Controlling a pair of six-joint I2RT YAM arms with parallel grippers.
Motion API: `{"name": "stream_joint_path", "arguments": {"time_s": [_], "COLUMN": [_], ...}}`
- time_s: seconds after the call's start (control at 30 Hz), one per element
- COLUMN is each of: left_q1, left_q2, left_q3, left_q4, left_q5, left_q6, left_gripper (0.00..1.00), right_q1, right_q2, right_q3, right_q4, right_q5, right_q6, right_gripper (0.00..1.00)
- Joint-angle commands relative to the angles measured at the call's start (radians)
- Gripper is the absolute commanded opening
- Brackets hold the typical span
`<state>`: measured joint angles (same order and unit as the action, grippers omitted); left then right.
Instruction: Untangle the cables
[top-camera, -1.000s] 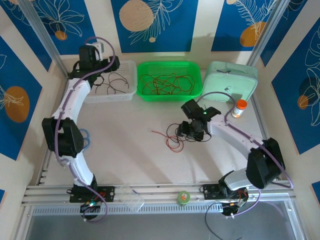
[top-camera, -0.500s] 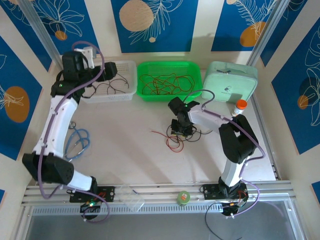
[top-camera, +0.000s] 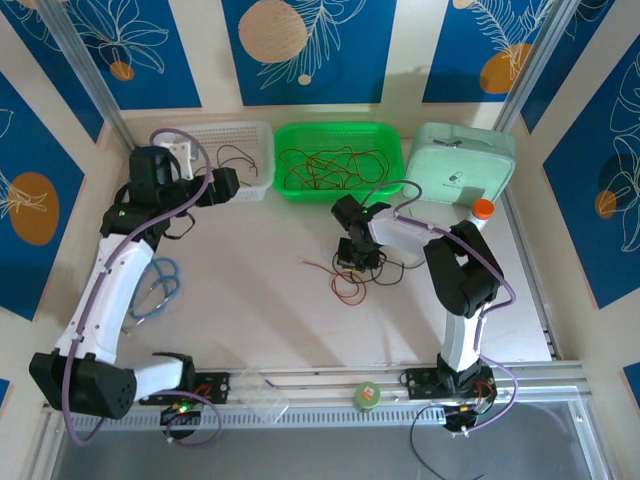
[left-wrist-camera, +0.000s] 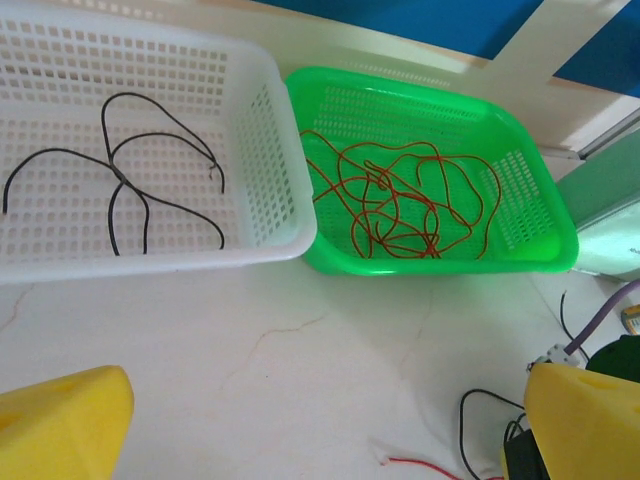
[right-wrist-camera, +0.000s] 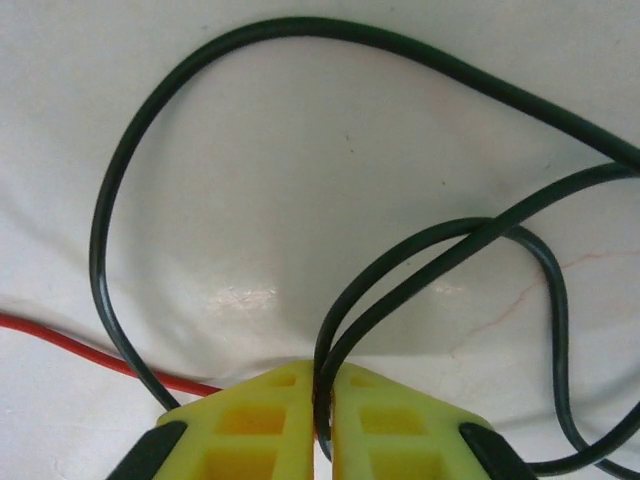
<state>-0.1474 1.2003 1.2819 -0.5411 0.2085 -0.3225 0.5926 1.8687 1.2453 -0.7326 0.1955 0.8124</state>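
Cables (top-camera: 347, 283) tangled, right pincer (right-wrist-camera: 323, 405) clenched on black cable (right-wrist-camera: 100, 230), left pincer (left-wrist-camera: 320, 425) released.

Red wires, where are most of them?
Top view: the red wires lie in the green basket at the back middle, between the white basket and the mint case.

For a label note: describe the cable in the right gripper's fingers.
Find the green basket at the table's far edge. In front of it lies a small tangle. The right gripper is shut on its black cable; its neighbour is a red wire.
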Motion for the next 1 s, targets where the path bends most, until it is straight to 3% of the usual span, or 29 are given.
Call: {"name": "stream_joint_path", "arguments": {"time_s": [0.0, 0.1, 0.47, 0.7, 0.97], "left_q1": [-0.011, -0.019, -0.113, -0.163, -0.211], "left_q2": [-0.043, -0.065, -0.126, -0.180, -0.302], "left_q3": [-0.013, -0.015, -0.099, -0.185, -0.286], "left_q4": [-0.002, -0.021, -0.100, -0.141, -0.164], "left_q5": [0.029, 0.026, 0.012, -0.040, -0.020], "left_q6": [-0.026, -0.027, -0.021, -0.044, -0.038], "left_gripper": [1.00, 1.00, 1.00, 1.00, 1.00], "right_q1": [0.005, 0.014, 0.077, 0.134, 0.168], "right_q2": [-0.047, -0.103, -0.332, -0.303, -0.294], "right_q3": [0.001, 0.018, 0.121, 0.154, 0.326], "right_q4": [-0.015, -0.046, -0.141, -0.024, -0.062], "right_q5": [0.009, 0.020, -0.005, -0.164, -0.115], "right_q6": [0.008, 0.004, -0.023, 0.007, -0.041], "right_gripper": [0.06, 0.00, 0.00, 0.00, 0.00]}}
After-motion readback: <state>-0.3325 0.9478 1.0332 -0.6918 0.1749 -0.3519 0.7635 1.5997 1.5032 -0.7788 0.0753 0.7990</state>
